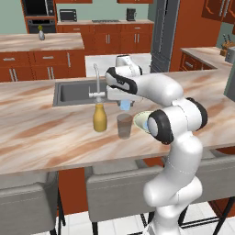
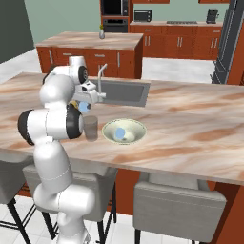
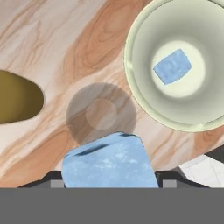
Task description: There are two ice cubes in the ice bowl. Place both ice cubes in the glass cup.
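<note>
item: first ice cube (image 3: 108,161), clamped in the gripper (image 1: 124,105), hanging just above the glass cup (image 3: 101,113). second ice cube (image 3: 173,66) lies in the ice bowl (image 3: 144,100), just beside the cup. step: delivery of cube one. next: centre it over the cup's mouth, then let go. arm: folded forward over the cup, hand pointing down.

kitchen: sink (image 1: 73,92), oven (image 1: 39,16), wooden cabinets (image 1: 108,39)
</note>
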Motion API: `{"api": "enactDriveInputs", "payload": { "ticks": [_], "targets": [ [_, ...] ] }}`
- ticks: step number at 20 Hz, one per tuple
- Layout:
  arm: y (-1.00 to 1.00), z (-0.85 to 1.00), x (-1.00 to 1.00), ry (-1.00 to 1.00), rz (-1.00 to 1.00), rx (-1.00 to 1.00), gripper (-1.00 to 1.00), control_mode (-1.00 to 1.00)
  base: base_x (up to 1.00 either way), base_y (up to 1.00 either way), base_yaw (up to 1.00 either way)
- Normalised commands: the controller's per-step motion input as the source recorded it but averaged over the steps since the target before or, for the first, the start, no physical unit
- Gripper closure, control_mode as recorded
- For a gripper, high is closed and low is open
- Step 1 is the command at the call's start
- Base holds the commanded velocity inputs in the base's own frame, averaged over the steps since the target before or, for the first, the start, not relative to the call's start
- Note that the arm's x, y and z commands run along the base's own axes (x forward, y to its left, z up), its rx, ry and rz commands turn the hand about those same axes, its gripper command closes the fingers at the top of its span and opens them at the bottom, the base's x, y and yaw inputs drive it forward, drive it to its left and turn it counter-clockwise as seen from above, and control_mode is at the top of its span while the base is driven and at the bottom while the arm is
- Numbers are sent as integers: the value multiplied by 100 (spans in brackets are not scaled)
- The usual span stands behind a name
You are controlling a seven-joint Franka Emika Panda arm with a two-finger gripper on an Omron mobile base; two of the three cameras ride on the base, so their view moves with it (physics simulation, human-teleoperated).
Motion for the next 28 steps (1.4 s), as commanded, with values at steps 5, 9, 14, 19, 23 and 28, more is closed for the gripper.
{"api": "enactDriveInputs", "payload": {
  "ticks": [5,9,14,19,23,28],
  "targets": [
    [0,0,2,0,0,12,100,-100,0,0,0],
    [0,-3,11,0,0,3,100,-100,0,0,0],
    [0,-8,29,0,0,0,100,-100,0,0,0],
    [0,-12,38,2,0,0,100,-100,0,0,0],
    [0,-21,38,4,0,-2,100,-100,0,0,0],
    [0,-25,18,5,0,-3,100,-100,0,0,0]
  ]
}}
